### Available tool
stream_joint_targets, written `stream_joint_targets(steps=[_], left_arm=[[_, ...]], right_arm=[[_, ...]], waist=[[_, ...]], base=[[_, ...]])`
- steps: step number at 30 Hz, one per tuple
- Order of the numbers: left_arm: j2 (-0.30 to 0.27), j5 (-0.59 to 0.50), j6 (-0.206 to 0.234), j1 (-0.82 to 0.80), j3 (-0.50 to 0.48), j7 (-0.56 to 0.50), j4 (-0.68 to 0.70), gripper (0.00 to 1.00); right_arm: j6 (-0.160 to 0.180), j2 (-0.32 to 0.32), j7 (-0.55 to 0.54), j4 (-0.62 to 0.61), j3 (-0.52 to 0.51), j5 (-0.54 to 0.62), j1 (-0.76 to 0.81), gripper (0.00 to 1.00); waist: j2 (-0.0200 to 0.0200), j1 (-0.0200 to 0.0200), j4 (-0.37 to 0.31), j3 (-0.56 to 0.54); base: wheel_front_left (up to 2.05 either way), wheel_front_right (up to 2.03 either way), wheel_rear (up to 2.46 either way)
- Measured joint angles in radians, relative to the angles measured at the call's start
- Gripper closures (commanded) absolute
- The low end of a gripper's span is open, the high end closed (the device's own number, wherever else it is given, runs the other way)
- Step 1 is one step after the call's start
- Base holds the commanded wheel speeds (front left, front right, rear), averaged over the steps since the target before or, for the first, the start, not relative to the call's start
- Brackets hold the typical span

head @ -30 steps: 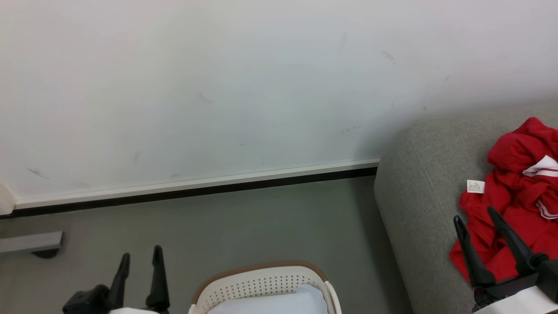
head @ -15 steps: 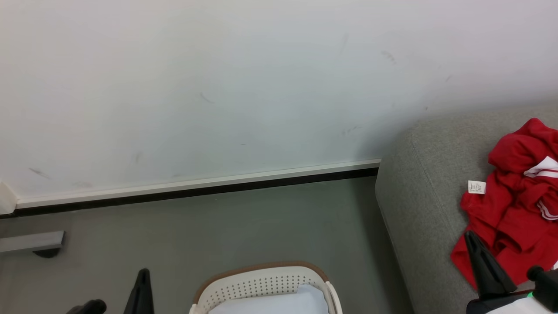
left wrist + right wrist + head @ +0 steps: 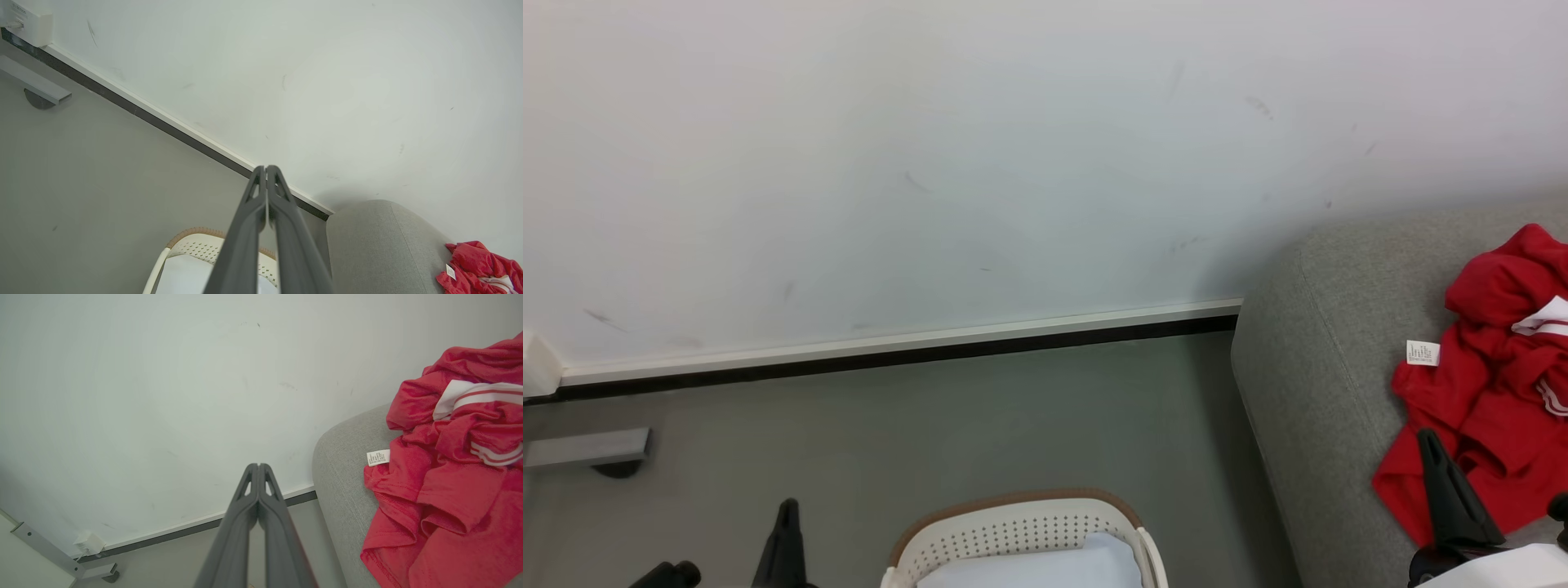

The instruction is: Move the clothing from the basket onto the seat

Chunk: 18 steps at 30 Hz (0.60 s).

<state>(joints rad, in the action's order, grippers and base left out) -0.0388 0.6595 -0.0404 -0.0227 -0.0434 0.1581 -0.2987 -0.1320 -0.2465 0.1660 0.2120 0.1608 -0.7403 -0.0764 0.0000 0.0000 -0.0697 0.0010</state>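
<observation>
Fingers of the left gripper and right gripper are found pressed together, where both pairs were spread a second ago; the clothing is left lying free on the seat, apart from the basket; task is judged done.

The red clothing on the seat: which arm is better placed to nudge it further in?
Right, most likely. The right gripper, shut, is close beside the clothing on the seat; the left gripper, also shut, is by the basket, across the floor.
</observation>
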Motion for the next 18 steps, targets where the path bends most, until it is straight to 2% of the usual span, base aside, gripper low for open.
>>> stream_joint_targets(steps=[18], left_arm=[[-0.001, 0.24, -0.021, -0.02, -0.016, -0.069, 0.014, 1.0]], right_arm=[[0.0, 0.044, -0.063, 0.009, -0.06, -0.221, -0.003, 1.0]], waist=[[0.0, 0.0, 0.012, 0.0]], base=[[0.0, 0.0, 0.0]])
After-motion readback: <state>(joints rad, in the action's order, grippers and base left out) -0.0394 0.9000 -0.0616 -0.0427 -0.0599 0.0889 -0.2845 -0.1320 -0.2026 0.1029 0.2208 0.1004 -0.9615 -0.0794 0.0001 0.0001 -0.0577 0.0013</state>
